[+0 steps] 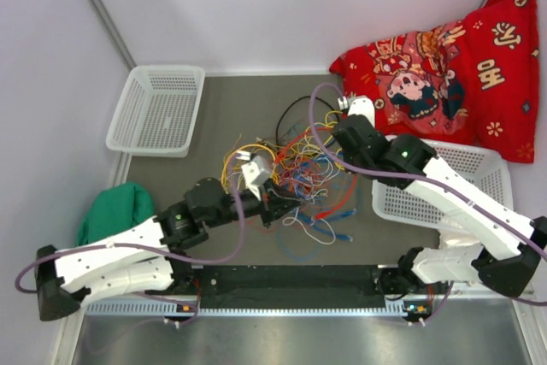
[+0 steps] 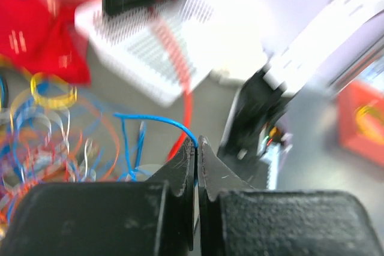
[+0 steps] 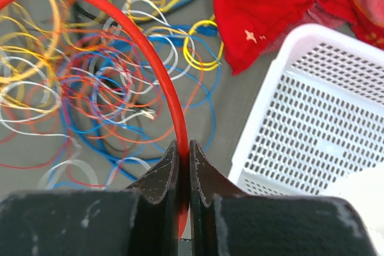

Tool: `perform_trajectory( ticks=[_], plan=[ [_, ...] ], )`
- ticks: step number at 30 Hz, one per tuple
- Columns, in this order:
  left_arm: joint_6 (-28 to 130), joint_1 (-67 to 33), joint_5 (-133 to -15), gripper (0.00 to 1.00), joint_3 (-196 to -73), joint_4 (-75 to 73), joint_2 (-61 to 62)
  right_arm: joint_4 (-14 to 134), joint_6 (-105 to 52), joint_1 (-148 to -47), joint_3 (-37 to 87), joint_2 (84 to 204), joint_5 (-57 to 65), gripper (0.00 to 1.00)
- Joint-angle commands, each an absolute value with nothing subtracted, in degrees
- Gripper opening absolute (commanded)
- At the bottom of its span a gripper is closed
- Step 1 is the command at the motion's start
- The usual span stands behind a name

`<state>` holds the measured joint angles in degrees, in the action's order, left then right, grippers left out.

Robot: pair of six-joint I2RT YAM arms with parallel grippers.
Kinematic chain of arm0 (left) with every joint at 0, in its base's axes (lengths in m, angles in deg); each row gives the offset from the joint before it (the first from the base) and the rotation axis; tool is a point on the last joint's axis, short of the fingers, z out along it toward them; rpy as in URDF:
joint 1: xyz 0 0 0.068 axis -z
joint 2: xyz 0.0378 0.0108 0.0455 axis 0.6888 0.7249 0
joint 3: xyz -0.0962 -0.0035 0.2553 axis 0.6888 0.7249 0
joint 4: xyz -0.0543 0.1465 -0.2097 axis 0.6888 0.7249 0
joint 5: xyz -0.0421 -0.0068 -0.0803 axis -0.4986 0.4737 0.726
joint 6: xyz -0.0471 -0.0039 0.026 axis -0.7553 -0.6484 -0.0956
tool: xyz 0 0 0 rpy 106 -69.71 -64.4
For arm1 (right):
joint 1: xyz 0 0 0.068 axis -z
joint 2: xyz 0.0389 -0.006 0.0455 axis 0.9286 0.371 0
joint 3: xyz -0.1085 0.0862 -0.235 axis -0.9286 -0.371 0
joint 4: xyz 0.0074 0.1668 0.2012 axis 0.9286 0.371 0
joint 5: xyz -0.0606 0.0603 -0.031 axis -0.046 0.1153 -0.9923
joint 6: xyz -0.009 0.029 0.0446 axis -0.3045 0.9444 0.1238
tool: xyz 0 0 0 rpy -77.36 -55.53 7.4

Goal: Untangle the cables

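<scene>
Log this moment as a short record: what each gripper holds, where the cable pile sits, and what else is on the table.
left gripper: shut on thin blue cable
right gripper: shut on thick red cable, which arcs over the pile
tangle of coloured cables: one heap, mid-table, between the arms
left white mesh basket: far left
right white mesh basket: right, partly under the right arm
red patterned cloth: far right corner
green cloth: left edge
</scene>
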<state>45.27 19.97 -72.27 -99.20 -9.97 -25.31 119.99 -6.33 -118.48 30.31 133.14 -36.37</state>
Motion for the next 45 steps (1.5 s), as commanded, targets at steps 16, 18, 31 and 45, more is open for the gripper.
perform_trajectory(
  ticks=[16,18,31,45],
  plan=[
    [34.4,20.0,-109.1,0.0,-102.2,11.4,-28.6,125.9,-9.4,-109.3,37.6,131.4,-55.8,0.0],
    [32.9,20.0,-109.9,0.0,-100.8,9.9,-29.4,125.0,-9.6,-105.0,36.6,129.2,-55.5,0.0],
    [28.3,20.0,-109.3,0.0,-95.7,7.1,-30.1,129.5,14.0,-87.1,17.6,118.6,-55.8,0.0],
    [26.0,20.0,-107.9,0.0,-96.6,10.0,-28.3,119.4,19.6,-65.8,3.8,116.0,-45.0,0.0]
  ],
)
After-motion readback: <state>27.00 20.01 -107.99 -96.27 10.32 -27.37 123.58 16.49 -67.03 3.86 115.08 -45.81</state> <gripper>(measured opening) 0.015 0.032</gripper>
